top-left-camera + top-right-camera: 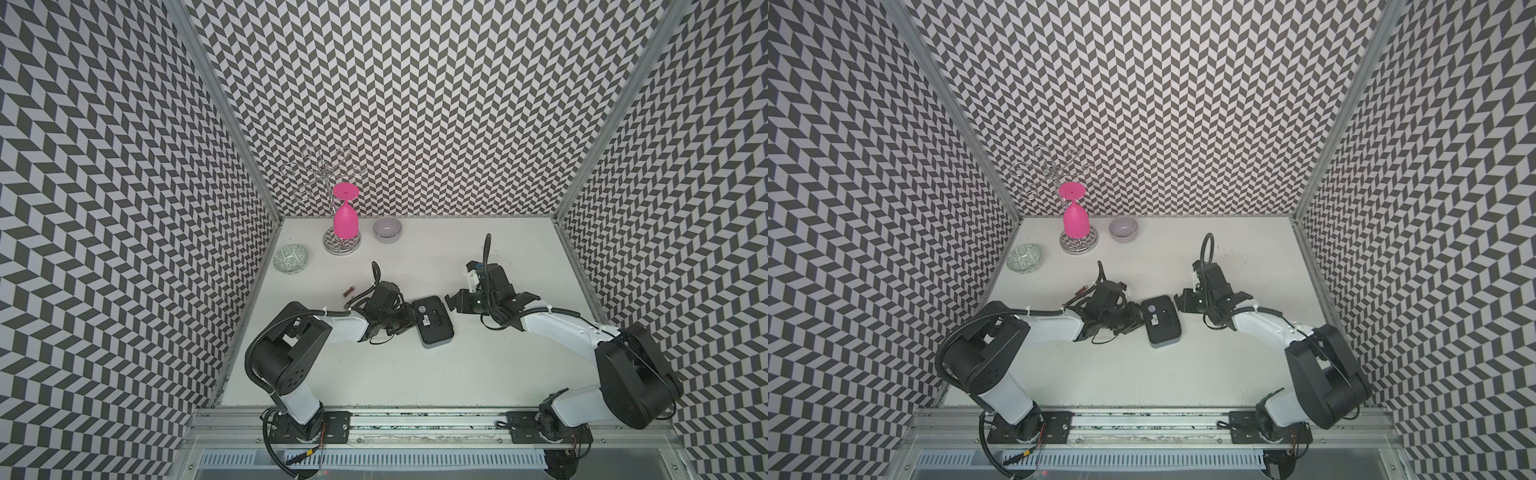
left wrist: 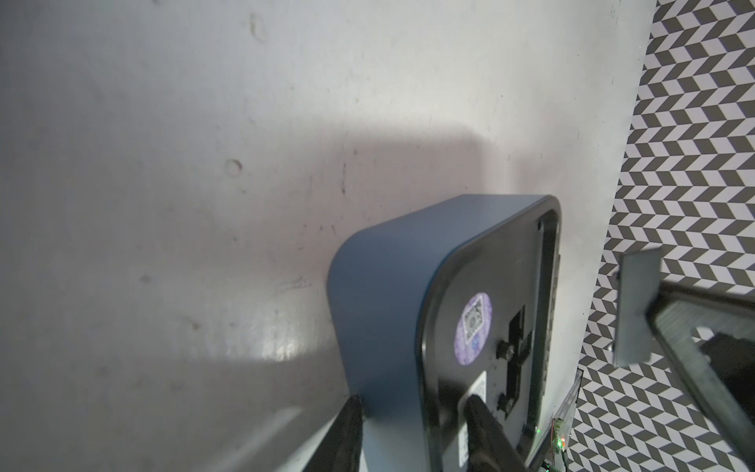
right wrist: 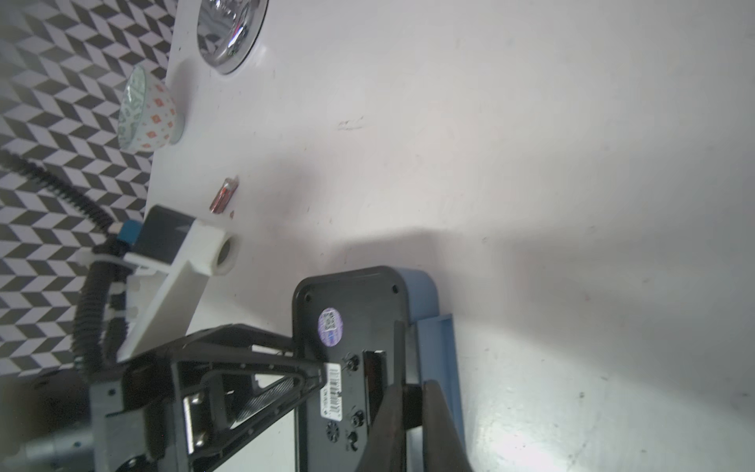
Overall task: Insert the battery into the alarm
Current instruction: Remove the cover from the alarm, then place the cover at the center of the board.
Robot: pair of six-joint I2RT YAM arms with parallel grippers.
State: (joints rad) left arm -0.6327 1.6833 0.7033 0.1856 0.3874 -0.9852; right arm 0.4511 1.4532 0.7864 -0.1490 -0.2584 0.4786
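The table (image 1: 415, 374) lies bare from the alarm (image 1: 432, 322) to the near rail, while its back left holds one pink glass (image 1: 345, 220) and two bowls, the grey bowl (image 1: 387, 229) and the patterned bowl (image 1: 291, 258). The single alarm lies dial down, labelled black back up, with the left gripper (image 1: 412, 321) clamping its blue edge. The right gripper (image 1: 449, 305) sits just beside it, pinched closed, and the one battery (image 1: 348, 291), slim and reddish, lies apart behind the left arm.

Arms: both bent inward, low over desk (image 1: 415, 374) | left end effector (image 1: 410, 319): gripping | right end effector (image 1: 450, 302): pinched shut
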